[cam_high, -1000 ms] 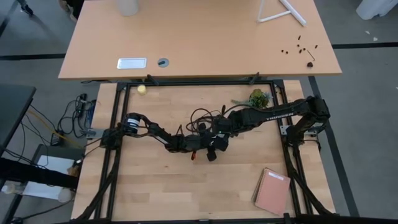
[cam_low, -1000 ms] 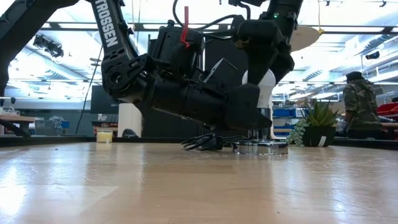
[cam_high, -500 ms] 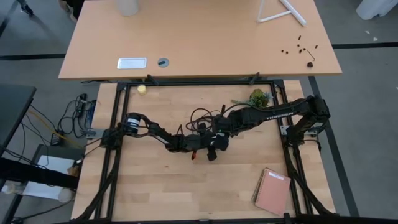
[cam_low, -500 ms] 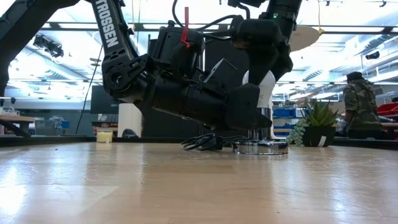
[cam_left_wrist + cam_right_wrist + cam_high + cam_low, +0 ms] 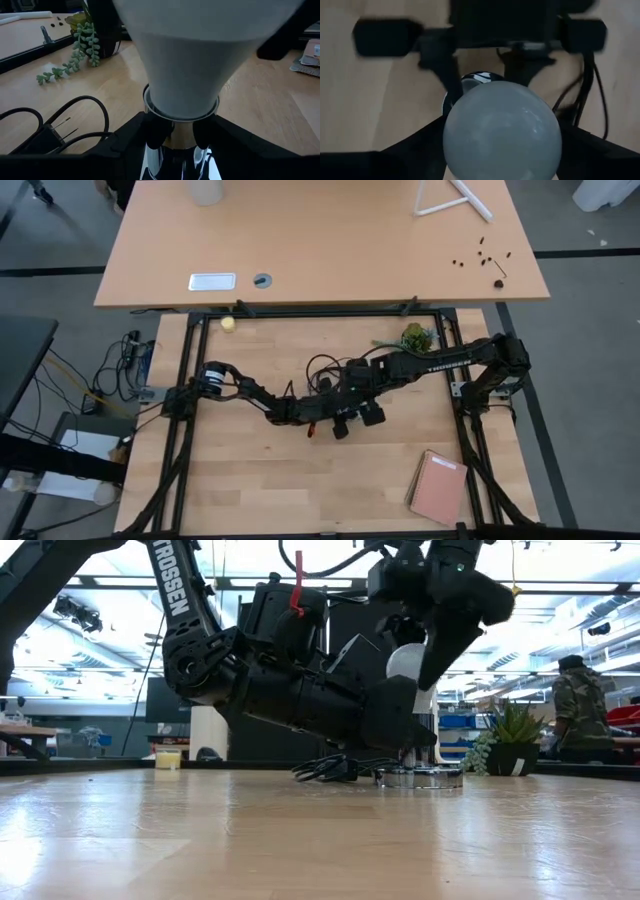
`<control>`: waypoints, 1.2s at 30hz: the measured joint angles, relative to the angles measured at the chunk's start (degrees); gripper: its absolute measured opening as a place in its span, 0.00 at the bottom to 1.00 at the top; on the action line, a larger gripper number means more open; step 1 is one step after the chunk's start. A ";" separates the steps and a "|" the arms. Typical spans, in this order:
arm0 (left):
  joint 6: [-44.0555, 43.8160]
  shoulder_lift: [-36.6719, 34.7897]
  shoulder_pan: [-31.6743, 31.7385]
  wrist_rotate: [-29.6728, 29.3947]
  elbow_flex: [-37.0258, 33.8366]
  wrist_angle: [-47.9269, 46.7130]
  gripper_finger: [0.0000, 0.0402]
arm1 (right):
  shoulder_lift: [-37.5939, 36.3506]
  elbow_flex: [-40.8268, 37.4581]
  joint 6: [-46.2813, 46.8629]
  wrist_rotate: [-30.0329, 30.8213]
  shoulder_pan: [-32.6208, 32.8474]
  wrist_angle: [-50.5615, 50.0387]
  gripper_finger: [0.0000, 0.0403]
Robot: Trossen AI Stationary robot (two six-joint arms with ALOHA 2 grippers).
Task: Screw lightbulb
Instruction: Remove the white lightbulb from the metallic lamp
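Arms meet at table centre in the high view, right gripper (image 5: 368,412) at three o'clock of the left gripper (image 5: 338,423). Low view: lightbulb (image 5: 412,665) stands upright over the silver socket (image 5: 420,776). Left wrist view: left fingers (image 5: 156,134) clench the socket collar. Right wrist view: right fingers (image 5: 420,150) flank the globe, contact unclear. Glass likely light, slippery, fragile; hold the widest part gently.

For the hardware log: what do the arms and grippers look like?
Both arms are black and jointed. The left arm carries white TROSSEN lettering; black cables loop off both. The left gripper and right gripper each have two dark, flat fingers.
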 joint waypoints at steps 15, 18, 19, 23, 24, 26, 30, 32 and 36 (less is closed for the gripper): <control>-0.01 0.02 0.00 0.06 0.00 0.27 0.49 | 0.04 0.00 -45.85 -0.80 -0.29 -0.20 0.71; -0.02 0.02 0.02 0.19 0.00 0.31 0.49 | 0.04 0.00 -45.29 -0.84 -0.29 -0.13 0.72; -0.02 0.02 0.02 0.18 0.00 0.30 0.49 | 0.04 0.00 -45.27 -0.94 -0.24 -0.15 0.72; 0.00 0.02 0.00 0.22 0.00 0.28 0.49 | 0.04 0.00 -45.12 -1.04 -0.21 0.08 0.75; -0.01 0.02 0.02 0.22 0.00 0.28 0.49 | 0.04 0.01 -45.11 -1.07 -0.21 0.28 0.75; 0.00 0.04 0.02 0.24 0.00 0.26 0.49 | 0.04 0.11 -44.47 -1.49 -0.15 0.76 0.76; 0.02 0.04 0.02 0.24 0.00 0.26 0.49 | -0.08 1.00 -40.37 -1.68 0.08 0.58 0.77; 0.02 0.04 0.02 0.23 0.00 0.26 0.49 | -0.15 2.02 -38.95 -1.88 0.08 -0.11 0.78; 0.04 0.04 0.02 0.22 0.00 0.24 0.49 | -0.22 3.90 -36.92 -1.96 0.10 -2.00 0.79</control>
